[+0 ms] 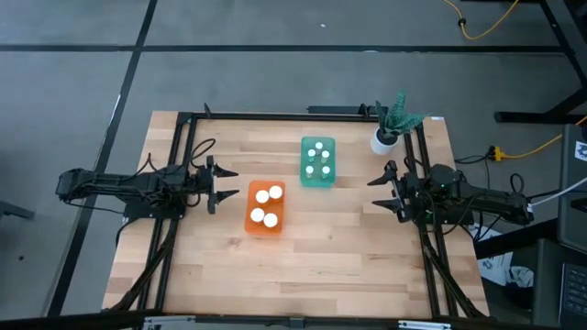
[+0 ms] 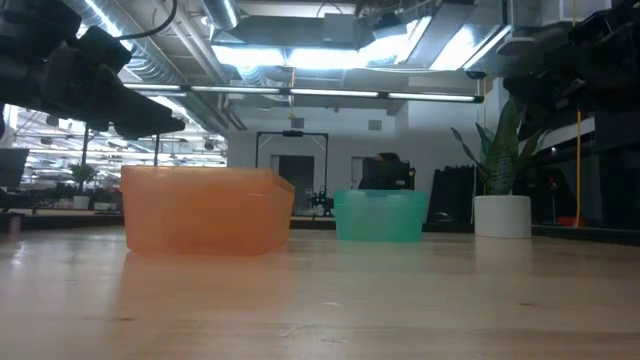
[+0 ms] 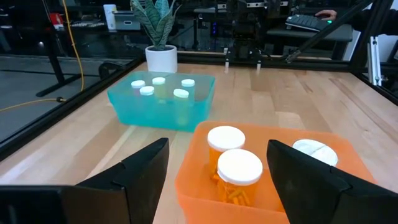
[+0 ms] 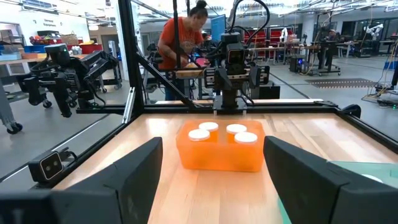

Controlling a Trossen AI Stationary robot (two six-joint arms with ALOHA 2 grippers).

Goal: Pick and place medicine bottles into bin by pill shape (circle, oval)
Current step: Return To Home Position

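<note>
my left claw [image 1: 227,183]: fingers apart, empty, at worktop [image 1: 330,247] left edge beside orange bin [image 1: 249,225] | my right claw [image 1: 376,192]: apart, empty, right edge | four wide medicine bottles [image 1: 262,195] in orange bin, five narrow medicine bottles [image 1: 318,151] in teal bin [image 1: 304,181] | sorting looks done, so I park clear

Both translucent: the orange bin [image 2: 205,210] and the teal bin [image 2: 380,217]. Bottles [image 3: 225,138] in the orange bin — orange bodies, white caps [image 3: 239,167]. Table [image 1: 348,247] pale wood, plank-striped. Pot [image 1: 383,141] white; plant [image 1: 401,115] green, leaves banded lighter.
</note>
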